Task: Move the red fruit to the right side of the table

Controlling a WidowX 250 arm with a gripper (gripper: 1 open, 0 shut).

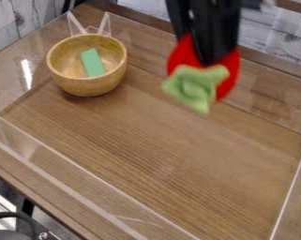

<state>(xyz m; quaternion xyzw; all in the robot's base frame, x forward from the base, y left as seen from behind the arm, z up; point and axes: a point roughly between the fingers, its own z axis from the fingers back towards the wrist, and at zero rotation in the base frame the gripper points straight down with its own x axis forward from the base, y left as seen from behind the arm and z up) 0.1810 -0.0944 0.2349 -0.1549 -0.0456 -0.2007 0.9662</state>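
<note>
The red fruit (201, 66), a matte red strawberry with a light green leafy cap, hangs in the air over the middle of the table (178, 159), cap facing the camera. My gripper (205, 52) comes down from the top edge as dark fingers and is shut on the fruit. The fruit is large and blurred in the picture, well above the wood surface. Most of the arm is out of view.
A wooden bowl (87, 66) with a flat green rectangular piece (91, 63) inside stands at the back left. Low clear acrylic walls (65, 202) run along the table's edges. Bare wood lies to the right and front.
</note>
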